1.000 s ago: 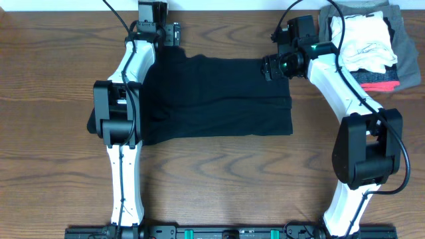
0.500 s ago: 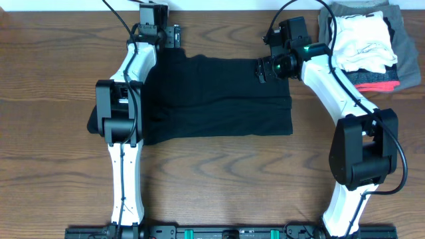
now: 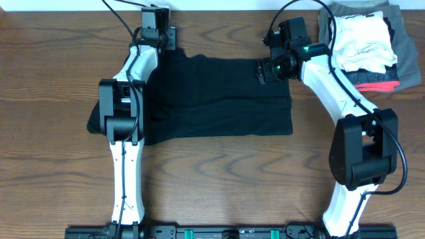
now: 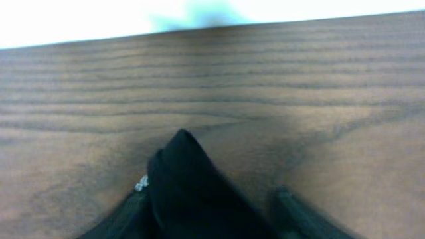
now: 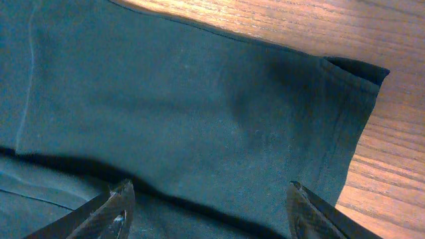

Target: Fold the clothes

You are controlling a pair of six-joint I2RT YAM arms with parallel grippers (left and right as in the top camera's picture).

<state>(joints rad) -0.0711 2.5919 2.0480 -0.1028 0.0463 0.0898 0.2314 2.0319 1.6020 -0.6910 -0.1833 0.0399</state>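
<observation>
On the table (image 3: 60, 166), the black T-shirt (image 3: 219, 99) lies spread. The right gripper (image 5: 210, 192) hangs, jaws released, over one far corner. The left gripper (image 4: 209, 196) straddles the other, bunched corner, whether grasping I cannot tell. Both likely set for a fold.

T-shirt (image 3: 219, 99) flat at table (image 3: 53, 133) ctr; garment pile (image 3: 364, 43) at far-R corner, apart from it

Brown wood-grain table (image 3: 53, 166), evenly lit.
</observation>
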